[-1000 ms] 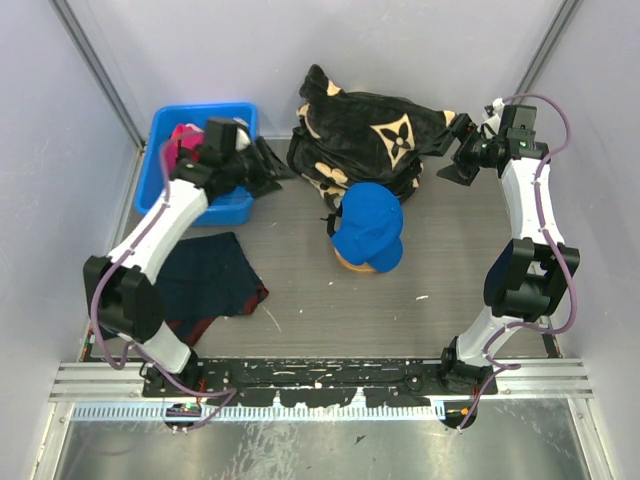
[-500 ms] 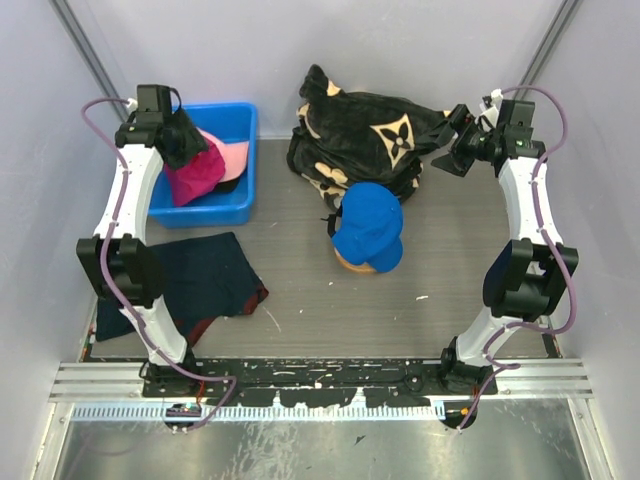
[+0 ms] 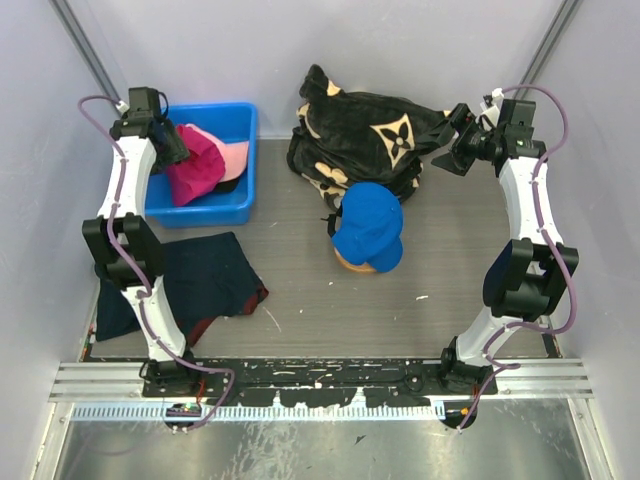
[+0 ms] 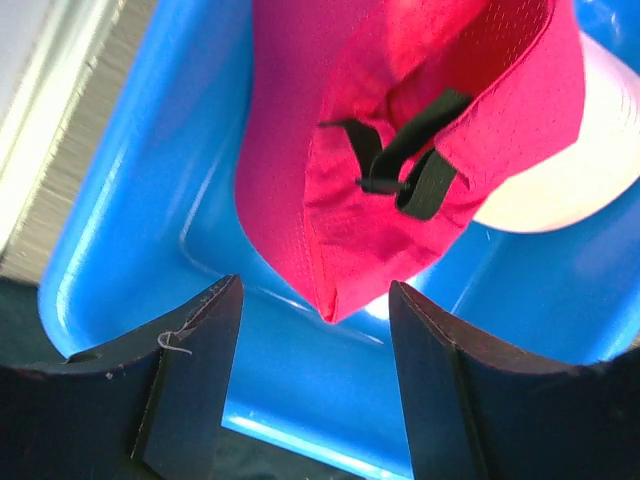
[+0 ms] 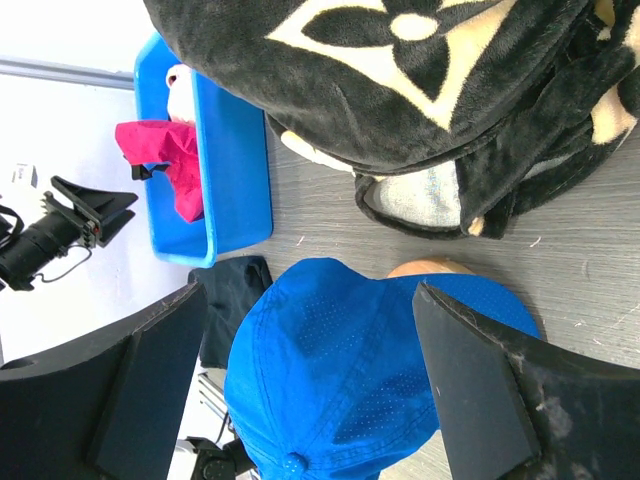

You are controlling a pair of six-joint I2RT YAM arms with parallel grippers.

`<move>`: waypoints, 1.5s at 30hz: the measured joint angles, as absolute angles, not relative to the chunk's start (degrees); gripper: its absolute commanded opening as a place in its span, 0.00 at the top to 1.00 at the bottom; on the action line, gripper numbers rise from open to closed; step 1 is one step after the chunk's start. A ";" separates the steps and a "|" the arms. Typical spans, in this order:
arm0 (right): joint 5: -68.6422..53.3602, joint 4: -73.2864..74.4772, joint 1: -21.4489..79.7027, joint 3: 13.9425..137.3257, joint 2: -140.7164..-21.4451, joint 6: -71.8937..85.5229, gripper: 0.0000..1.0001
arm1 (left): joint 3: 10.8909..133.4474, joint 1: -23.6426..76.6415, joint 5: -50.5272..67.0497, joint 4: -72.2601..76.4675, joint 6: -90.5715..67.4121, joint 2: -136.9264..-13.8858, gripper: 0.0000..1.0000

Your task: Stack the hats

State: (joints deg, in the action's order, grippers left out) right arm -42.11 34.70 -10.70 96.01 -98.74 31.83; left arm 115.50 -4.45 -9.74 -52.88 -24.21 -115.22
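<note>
Grey table [image 3: 300,290]: blue hat [image 3: 370,228], flower-marked bundle [image 3: 370,135]

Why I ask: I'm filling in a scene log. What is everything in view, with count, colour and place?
royal blue fabric baseball cap: 1, royal blue, mid-table, on top of a tan form
tan rounded form: 1, tan, under the blue cap
magenta fabric baseball cap: 1, magenta, in the bin
light pink fabric baseball cap: 1, light pink, in the bin, against the magenta cap
blue plastic bin: 1, blue, far left
black plush bundle with tan flower marks: 1, black and tan, far middle
flat dark navy cloth: 1, navy, near left
grey table: 1, grey, under everything
left hand: 1, black, open, over the bin by the magenta cap
right hand: 1, black, open, far right beside the bundle
</note>
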 measured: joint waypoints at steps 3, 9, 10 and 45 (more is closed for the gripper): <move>-42.11 34.63 -10.70 96.01 -98.76 31.88 0.11 | 117.89 -4.73 -10.79 -51.83 -21.15 -116.25 0.31; -42.11 34.15 -10.70 96.14 -98.89 31.90 0.11 | 121.58 -4.40 -10.59 -48.58 -15.66 -120.70 0.29; -42.11 34.11 -10.70 96.14 -98.96 31.92 0.11 | 121.51 -4.34 -10.44 -48.10 -14.96 -121.19 0.28; -42.30 31.07 -10.70 95.55 -100.03 33.61 0.11 | 138.23 -2.00 2.81 -52.51 -20.47 -128.95 0.98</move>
State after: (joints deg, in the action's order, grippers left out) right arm -42.30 31.07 -10.70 95.55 -100.03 33.61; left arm 138.23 -2.00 2.81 -52.51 -20.47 -128.95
